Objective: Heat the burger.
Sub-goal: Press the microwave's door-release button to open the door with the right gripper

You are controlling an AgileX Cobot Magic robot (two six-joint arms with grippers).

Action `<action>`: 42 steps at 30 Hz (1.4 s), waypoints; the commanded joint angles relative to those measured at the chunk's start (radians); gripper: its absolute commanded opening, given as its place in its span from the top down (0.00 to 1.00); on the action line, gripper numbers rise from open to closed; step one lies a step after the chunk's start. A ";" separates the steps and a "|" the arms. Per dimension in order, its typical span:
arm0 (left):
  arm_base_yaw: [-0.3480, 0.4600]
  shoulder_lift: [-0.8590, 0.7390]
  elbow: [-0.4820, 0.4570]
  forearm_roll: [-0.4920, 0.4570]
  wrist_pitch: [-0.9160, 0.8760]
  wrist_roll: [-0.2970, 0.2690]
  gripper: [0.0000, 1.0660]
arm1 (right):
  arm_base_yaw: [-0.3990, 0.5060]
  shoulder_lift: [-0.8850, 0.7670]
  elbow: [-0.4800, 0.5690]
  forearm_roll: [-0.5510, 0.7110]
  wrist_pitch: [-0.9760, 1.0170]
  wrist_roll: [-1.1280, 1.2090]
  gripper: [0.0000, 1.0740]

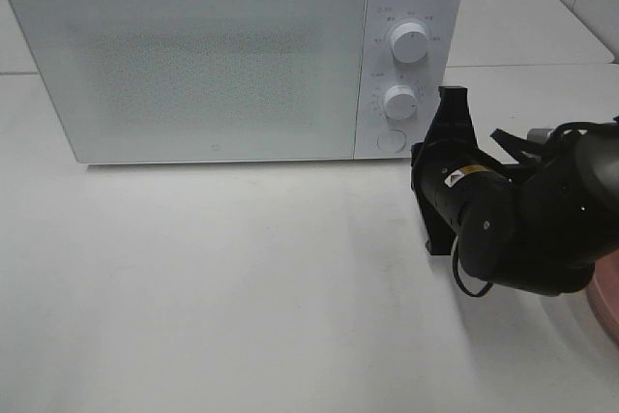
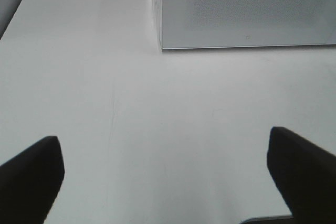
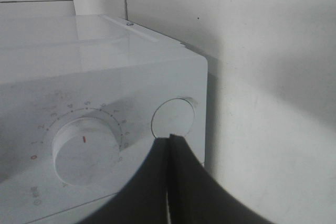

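The right hand [image 3: 169, 137] is pinched shut on nothing, its tips just short of the round button [image 3: 173, 119] at the foot of the microwave [image 1: 193, 65] control panel, beside the lower knob [image 3: 84, 150]. The tips sit close to the button's rim, so I judge a push could skid off it, or nudge the knob and change the setting. A hard push might also shove the whole oven back across the tabletop [image 1: 242, 287].

The left hand [image 2: 165, 142] is spread wide and empty over bare tabletop before the oven's front corner — a door swinging out might meet it.

The burger is in no view. It may be behind the closed, frosted door, but I cannot tell — nor which way it points or how its long axis runs. Only a pink plate [image 1: 607, 302] edge shows beyond the right arm.
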 commanded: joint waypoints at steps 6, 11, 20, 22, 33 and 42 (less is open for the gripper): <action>0.000 -0.018 0.002 0.002 -0.015 -0.006 0.08 | -0.038 0.082 -0.118 -0.049 0.065 0.009 0.99; 0.000 -0.018 0.002 0.002 -0.015 -0.006 0.08 | -0.061 0.112 -0.162 -0.070 0.079 0.008 1.00; 0.000 -0.018 0.002 0.002 -0.015 -0.006 0.08 | -0.094 0.159 -0.242 -0.091 0.125 0.000 0.99; 0.000 -0.018 0.002 0.002 -0.015 -0.006 0.08 | -0.094 0.175 -0.262 -0.090 0.132 0.001 0.99; 0.000 -0.017 0.002 0.002 -0.015 -0.006 0.08 | -0.105 0.206 -0.287 -0.049 0.109 -0.002 0.99; 0.000 -0.017 0.002 0.002 -0.015 -0.006 0.08 | -0.105 0.207 -0.295 -0.041 -0.009 0.026 0.99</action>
